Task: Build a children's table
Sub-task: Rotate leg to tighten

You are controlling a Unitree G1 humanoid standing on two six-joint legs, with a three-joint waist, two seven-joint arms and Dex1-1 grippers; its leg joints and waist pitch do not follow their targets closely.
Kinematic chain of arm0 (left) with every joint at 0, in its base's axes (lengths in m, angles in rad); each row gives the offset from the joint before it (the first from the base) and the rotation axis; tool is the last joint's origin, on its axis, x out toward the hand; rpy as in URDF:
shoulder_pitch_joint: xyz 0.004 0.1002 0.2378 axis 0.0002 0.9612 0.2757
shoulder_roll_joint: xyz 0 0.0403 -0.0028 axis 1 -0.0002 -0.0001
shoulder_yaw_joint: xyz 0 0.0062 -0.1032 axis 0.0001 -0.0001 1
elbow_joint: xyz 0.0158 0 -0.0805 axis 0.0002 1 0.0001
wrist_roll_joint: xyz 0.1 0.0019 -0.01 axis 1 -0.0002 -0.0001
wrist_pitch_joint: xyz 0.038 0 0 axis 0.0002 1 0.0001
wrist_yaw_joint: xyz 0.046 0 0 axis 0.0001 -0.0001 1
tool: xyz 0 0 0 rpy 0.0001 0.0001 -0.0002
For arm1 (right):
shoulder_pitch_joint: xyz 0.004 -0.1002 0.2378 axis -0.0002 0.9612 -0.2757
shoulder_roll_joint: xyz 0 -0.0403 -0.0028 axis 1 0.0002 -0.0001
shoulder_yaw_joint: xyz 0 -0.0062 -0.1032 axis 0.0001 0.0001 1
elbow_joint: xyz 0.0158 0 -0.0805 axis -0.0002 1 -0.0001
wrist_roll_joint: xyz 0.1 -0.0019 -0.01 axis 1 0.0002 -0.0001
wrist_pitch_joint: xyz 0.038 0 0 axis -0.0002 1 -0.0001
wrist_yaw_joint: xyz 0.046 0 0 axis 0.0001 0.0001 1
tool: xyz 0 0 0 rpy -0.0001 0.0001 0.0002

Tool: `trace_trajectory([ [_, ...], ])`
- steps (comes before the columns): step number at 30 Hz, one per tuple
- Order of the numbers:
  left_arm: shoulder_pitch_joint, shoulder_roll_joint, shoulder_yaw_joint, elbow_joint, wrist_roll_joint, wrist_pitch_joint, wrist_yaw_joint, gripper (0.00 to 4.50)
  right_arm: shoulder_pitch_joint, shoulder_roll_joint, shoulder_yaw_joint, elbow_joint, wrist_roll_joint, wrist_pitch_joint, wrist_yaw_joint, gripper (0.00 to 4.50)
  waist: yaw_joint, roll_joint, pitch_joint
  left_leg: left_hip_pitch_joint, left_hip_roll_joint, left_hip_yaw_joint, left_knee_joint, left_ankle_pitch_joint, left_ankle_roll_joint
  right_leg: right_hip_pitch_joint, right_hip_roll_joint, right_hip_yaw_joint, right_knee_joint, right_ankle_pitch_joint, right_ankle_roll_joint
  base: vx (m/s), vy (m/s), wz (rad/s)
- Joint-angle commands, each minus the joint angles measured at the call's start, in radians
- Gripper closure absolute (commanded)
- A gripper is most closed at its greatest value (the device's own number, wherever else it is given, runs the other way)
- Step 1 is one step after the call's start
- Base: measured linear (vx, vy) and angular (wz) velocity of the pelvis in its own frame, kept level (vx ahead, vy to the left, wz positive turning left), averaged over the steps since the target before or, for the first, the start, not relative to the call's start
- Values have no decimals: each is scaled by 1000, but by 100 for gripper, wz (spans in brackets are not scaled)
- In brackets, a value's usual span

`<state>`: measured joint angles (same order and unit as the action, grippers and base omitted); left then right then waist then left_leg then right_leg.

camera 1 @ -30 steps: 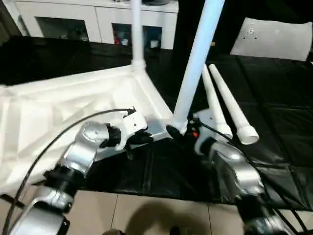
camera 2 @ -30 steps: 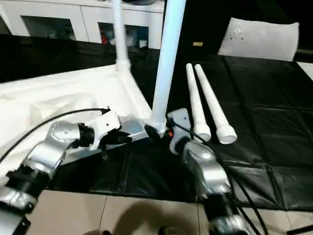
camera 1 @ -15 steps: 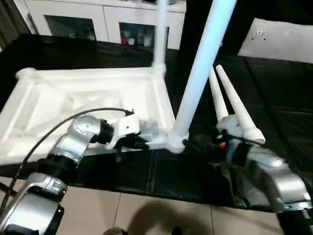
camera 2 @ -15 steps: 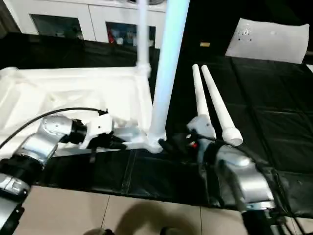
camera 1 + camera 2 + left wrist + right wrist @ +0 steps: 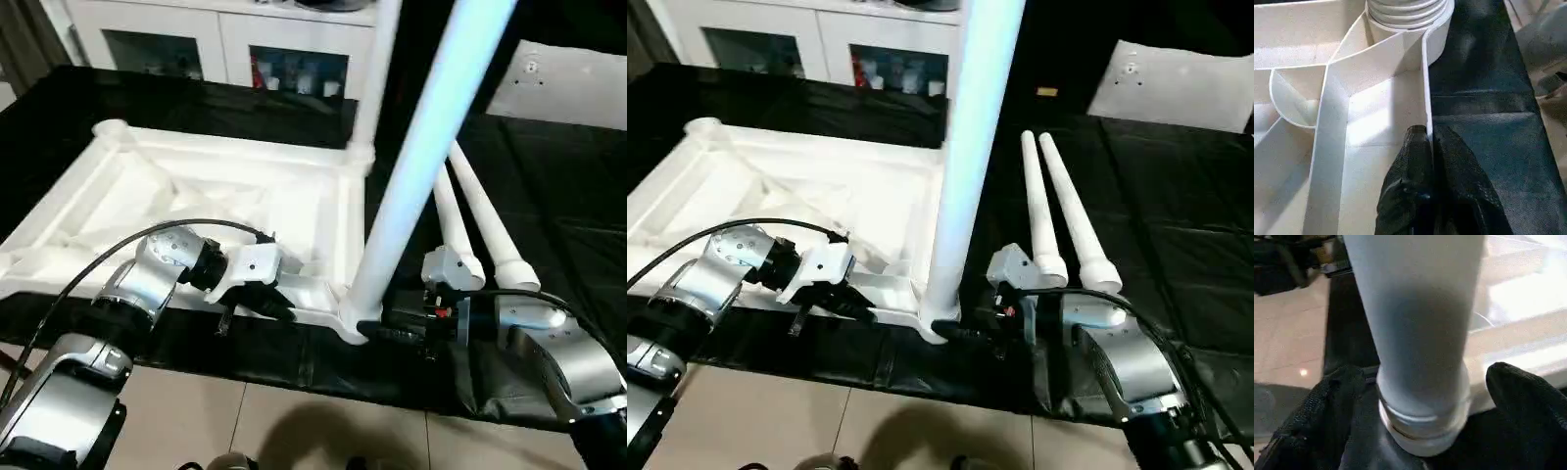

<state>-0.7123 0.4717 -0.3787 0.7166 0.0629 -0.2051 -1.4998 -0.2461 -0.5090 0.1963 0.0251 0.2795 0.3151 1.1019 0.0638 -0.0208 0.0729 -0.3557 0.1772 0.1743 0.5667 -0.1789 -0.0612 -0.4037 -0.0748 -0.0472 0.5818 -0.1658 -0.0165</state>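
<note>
Since a second ago the right gripper (image 5: 965,331) has let go of the near leg (image 5: 972,147); its fingers now stand spread on either side of the base. The left gripper (image 5: 1429,147) is clenched on the tabletop (image 5: 196,196) rim, likely steadying it. The left wrist view shows this pinch up close. Two loose legs (image 5: 1063,215) lie beside the upturned top.

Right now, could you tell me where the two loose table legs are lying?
The two loose legs lie side by side on the black mat, right of the upturned table top, just beyond the right gripper.
</note>
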Motion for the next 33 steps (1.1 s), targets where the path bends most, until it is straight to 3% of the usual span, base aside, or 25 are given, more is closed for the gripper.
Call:
trace_trajectory([
  [1,-16,-11,-45,10,28,-37,-49,450,-32,-1,16,39,-3,-16,33,35,-1,4,-67,6,50,-4,-55,-192,62,54,-62,40,-51,-167,-249,0,0,0],
  [4,-24,-15,-48,20,29,-47,-57,450,-61,13,25,83,-11,-25,49,62,0,4,-66,7,50,-4,-55,-208,49,53,-64,40,-54,-207,-246,0,0,0],
  [11,-30,-14,-50,45,28,-74,-69,450,-101,25,52,133,-7,-31,92,114,5,1,-67,6,52,-4,-55,-188,57,54,-64,39,-48,-168,-251,0,0,0],
  [12,-31,-12,-51,50,30,-77,-70,450,-104,25,57,141,-3,-26,109,146,5,0,-66,6,51,-3,-54,-188,58,53,-65,39,-48,-174,-251,0,0,0],
  [23,-33,-6,-45,73,36,-82,-59,450,-98,29,73,148,-3,-16,127,178,9,2,-63,7,51,-4,-57,-203,49,51,-65,39,-53,-217,-235,0,0,0],
  [24,-27,-8,-32,71,26,-60,-45,450,-90,37,72,141,0,-3,118,179,9,8,-62,7,52,-5,-57,-204,46,50,-64,39,-53,-214,-236,0,0,0],
  [25,-13,-13,-4,48,0,-10,-17,450,-76,59,61,128,13,25,85,179,8,5,-62,6,51,-4,-58,-208,44,51,-63,39,-53,-210,-239,0,0,0],
  [27,-5,-16,11,34,-14,16,-3,450,-68,71,53,121,21,40,66,179,7,8,-60,6,52,-4,-60,-217,37,52,-63,39,-54,-214,-241,0,0,0],
  [29,24,-31,66,-31,-49,116,89,450,-48,137,27,115,9,69,-65,179,4,9,-56,8,54,-6,-65,-244,22,49,-64,40,-56,-250,-235,0,0,0],
  [30,44,-44,94,-71,-61,173,152,450,-41,181,14,123,-6,76,-149,180,-7,7,-54,10,50,-9,-68,-292,-1,42,-65,40,-64,-344,-214,0,0,0],
  [31,49,-48,100,-81,-64,187,167,450,-40,193,11,125,-10,78,-169,180,-7,7,-54,10,50,-9,-68,-292,-1,42,-65,40,-64,-344,-214,0,0,0],
  [33,84,-76,137,-151,-82,276,258,450,-34,263,-8,143,-27,91,-289,180,-22,8,-49,9,45,-17,-71,-336,-23,39,-66,37,-76,-470,-166,0,0,0],
])
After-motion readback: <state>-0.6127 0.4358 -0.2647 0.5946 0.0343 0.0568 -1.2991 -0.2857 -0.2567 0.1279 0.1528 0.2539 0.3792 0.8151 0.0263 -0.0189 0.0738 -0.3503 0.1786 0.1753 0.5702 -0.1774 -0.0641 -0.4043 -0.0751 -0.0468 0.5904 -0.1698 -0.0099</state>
